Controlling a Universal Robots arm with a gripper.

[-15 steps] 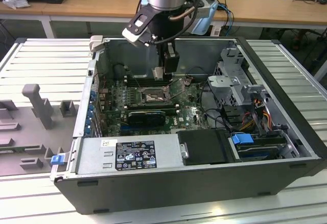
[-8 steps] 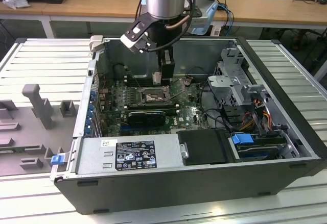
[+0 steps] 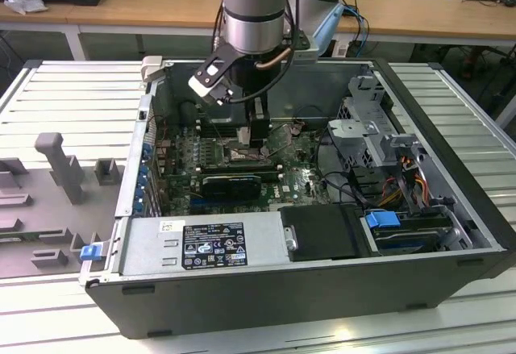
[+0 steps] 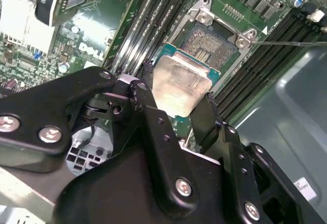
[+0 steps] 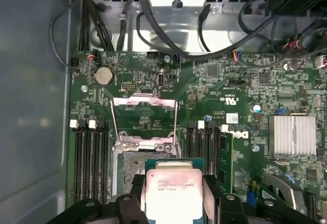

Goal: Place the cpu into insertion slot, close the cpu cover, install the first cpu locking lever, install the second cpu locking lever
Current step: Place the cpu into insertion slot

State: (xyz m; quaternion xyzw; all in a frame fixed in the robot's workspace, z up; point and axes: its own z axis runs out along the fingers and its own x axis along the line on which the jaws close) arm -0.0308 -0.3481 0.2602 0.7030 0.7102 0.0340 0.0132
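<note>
cpu: flat square chip with a brushed pale-silver lid and a thin green edge. It's off the board, held just over the near side of the insertion slot, not seated.
pincer: black metal fingers with screw heads, pinching the cpu by two opposite edges.
insertion slot: square, fine grid of contacts, silvery rim. The chip covers its near part in both wrist views.
cpu cover: thin metal frame with a cut-out centre, flipped open.
memory slots: long black ribs either side.
hard to see: in the exterior view the arm blocks the socket inside the grey case.
</note>
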